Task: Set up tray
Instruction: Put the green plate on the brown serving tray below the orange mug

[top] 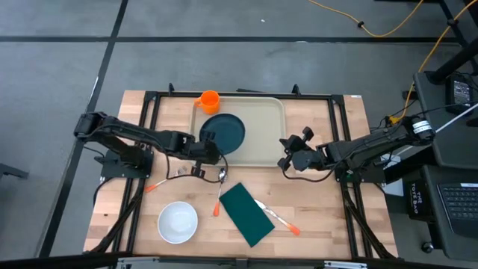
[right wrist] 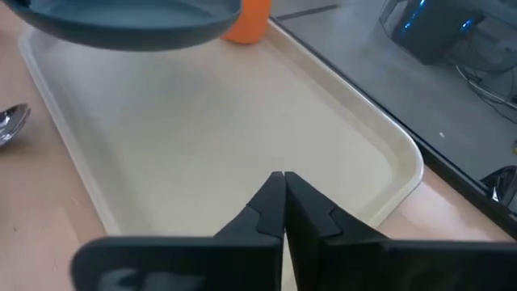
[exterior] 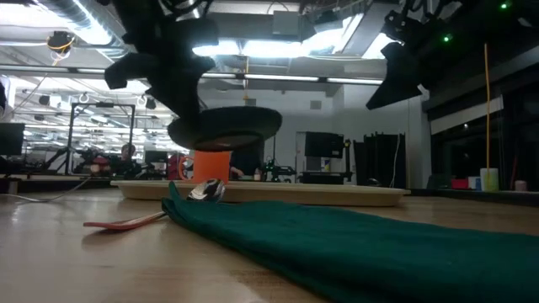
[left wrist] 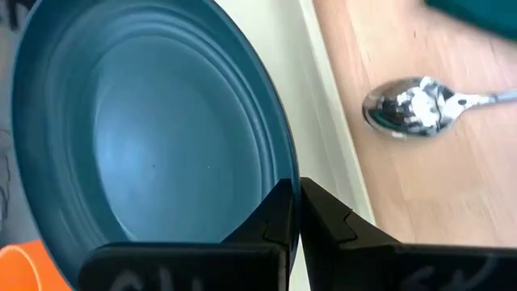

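While the left gripper pinches the rim of the dark teal plate, the plate hangs clear above the tray, as the low view shows with a gap under it. Fingers are pressed tight on the plate's edge in the left wrist view. From above, the plate sits over the tray's left part, just inside its left edge.

Tray: cream, rectangular, rounded corners, raised rim, lying flat at the far middle of the wooden table. Its surface is bare in the right wrist view. An orange cup stands upright at its far-left corner; whether the cup is on the tray or just beside the rim, can't tell.

Right gripper hovers over the tray's right edge, fingers pressed together, holding nothing.

On the table near the tray's front edge: a metal spoon with an orange handle, bowl end just off the tray's front-left corner. Dark green napkin lies flat in front, angled. A second orange-tipped utensil lies beside the napkin's right side; type not clear. White bowl sits front-left, well apart from the tray.
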`<move>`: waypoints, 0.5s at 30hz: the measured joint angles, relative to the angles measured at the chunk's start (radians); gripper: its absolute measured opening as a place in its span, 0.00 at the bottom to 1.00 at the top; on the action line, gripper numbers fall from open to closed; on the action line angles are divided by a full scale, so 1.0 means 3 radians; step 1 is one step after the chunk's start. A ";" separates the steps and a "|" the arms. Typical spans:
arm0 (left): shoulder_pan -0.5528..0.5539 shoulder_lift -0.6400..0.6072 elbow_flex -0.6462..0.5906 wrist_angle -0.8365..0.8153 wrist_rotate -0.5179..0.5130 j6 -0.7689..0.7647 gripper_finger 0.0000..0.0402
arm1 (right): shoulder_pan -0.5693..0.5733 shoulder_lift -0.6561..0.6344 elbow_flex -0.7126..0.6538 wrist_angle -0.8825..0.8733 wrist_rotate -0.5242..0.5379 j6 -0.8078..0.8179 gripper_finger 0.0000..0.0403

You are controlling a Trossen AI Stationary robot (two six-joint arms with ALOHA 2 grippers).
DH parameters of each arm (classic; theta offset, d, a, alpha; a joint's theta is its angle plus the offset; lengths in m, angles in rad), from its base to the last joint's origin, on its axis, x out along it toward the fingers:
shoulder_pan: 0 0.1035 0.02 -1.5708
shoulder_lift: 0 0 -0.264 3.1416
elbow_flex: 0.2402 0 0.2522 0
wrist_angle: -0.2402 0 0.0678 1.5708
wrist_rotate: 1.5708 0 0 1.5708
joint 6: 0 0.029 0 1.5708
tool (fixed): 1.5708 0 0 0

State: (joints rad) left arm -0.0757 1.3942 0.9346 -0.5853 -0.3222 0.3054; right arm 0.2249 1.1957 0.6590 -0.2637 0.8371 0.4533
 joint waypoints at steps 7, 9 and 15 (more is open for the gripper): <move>0.0000 -0.0097 -0.0206 0.0059 -0.0088 -0.0080 0.01 | 0.0000 -0.0001 0.0000 0.0103 0.0004 -0.0133 0.01; 0.0000 -0.0064 -0.0252 0.0056 -0.0088 -0.0108 0.01 | 0.0000 -0.0001 0.0000 0.0115 0.0004 -0.0150 0.01; 0.0008 0.0007 -0.0395 0.0147 -0.0023 -0.0115 0.01 | -0.0101 -0.0001 0.0001 0.0273 0.0011 -0.0151 0.02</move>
State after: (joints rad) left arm -0.0732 1.3962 0.8160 -0.5411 -0.3290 0.2708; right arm 0.1946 1.1954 0.6594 -0.1819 0.8405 0.4081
